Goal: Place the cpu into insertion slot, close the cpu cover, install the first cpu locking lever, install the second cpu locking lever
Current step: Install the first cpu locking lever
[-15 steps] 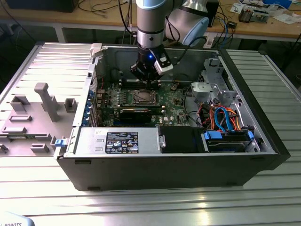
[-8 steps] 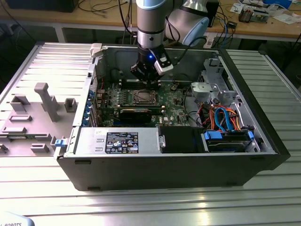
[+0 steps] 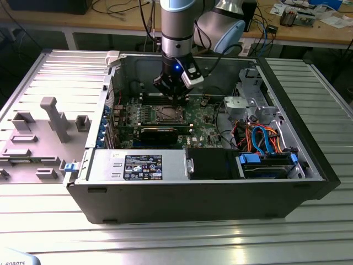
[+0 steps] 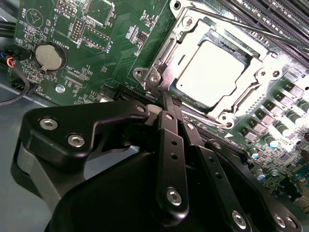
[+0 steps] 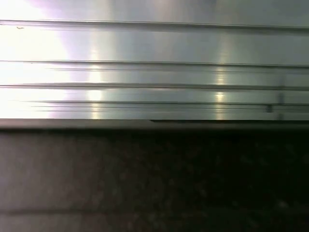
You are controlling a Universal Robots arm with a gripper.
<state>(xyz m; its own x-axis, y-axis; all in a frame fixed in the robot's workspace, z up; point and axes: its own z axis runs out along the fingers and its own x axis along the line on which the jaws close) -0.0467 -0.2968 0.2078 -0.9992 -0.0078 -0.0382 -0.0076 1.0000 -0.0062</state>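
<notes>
In the second wrist view the cpu lies flat in the insertion slot, its pale metal top showing through the window of the cpu cover, which lies down over it. My gripper is shut with nothing between its black fingers. Its tips sit at the socket's near corner, beside a lever hinge. A thin locking lever rod runs along the socket's far side. In the exterior view the gripper hangs just behind the socket inside the open computer case.
The green motherboard carries a coin battery, memory slots and capacitors. A black expansion card, power supply and drive cage with blue and orange cables crowd the case. A grey fixture plate lies at the exterior view's left.
</notes>
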